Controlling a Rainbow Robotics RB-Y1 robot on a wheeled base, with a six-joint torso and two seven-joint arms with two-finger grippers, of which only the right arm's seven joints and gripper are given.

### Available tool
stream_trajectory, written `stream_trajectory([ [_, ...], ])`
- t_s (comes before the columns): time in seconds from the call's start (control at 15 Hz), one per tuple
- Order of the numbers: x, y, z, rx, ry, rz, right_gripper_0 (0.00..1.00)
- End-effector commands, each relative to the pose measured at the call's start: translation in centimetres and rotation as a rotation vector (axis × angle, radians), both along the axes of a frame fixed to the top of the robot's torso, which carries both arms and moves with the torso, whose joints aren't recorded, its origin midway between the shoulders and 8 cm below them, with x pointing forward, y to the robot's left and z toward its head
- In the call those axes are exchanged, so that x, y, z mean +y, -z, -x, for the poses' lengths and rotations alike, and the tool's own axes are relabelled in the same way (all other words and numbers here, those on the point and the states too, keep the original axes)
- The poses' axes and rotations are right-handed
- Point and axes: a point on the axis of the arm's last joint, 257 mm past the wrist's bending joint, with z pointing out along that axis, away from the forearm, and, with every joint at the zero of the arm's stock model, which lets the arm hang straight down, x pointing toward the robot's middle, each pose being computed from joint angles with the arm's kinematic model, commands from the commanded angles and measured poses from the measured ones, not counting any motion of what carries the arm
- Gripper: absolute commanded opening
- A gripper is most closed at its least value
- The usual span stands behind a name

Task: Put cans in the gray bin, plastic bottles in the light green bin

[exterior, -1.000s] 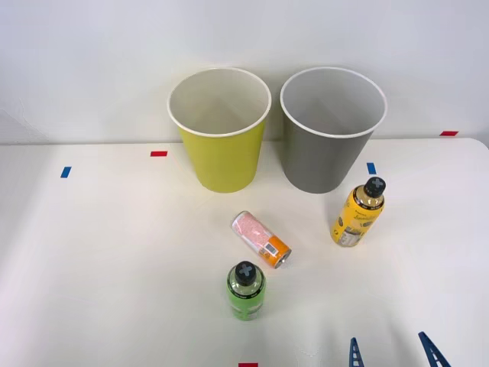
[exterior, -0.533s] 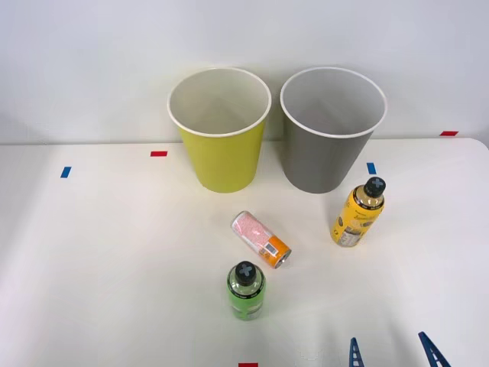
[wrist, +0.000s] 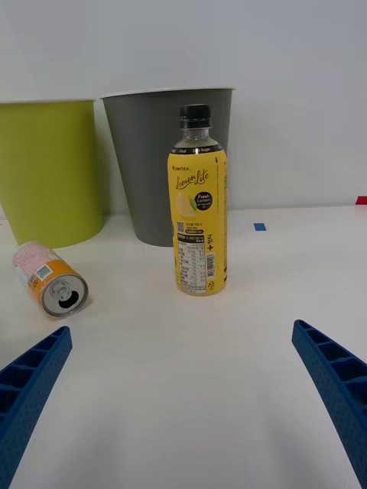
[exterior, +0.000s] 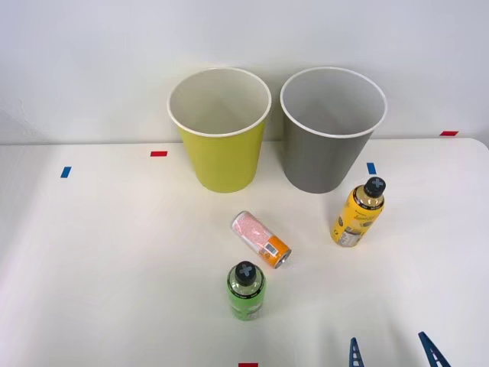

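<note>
The right claw (exterior: 393,352) is sitting low at the near edge of the white surface (exterior: 99,252), its two blue ribbed fingers (wrist: 336,382) spread wide and gripping nothing. The yellow lemon-drink bottle (exterior: 357,214) is standing upright straight ahead of it in the wrist view, just in front of the gray bin (exterior: 328,134) and near a small blue tape mark (exterior: 370,167). The light green bin (exterior: 221,130) is standing beside the gray one, and both are looking empty. The pink-and-orange can (exterior: 261,238) is lying on its side toward the middle of the surface, open end facing the robot, and the green bottle (exterior: 245,291) is standing upright just in front of it. The main risk is probably tipping: the yellow bottle is tall and narrow, so a finger clipping it off-centre during the approach would likely knock it over toward the gray bin and send it rolling. A sorting slip is also looking plausible, since the bottle's proper bin is the farther one and the gray bin is right behind it. A carry across to the green bin would be passing over the gray rim, where a low path could catch. The can, being on its side, could roll if nudged
</note>
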Motion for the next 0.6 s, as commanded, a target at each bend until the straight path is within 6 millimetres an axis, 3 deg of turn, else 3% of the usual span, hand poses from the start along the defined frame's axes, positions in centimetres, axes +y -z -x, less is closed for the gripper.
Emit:
stream_trajectory([
  [0.07,0.0,0.0,0.0,0.0,0.0,0.0,1.0],
  [0.6,0.0,0.0,0.0,0.0,0.0,0.0,1.0],
])
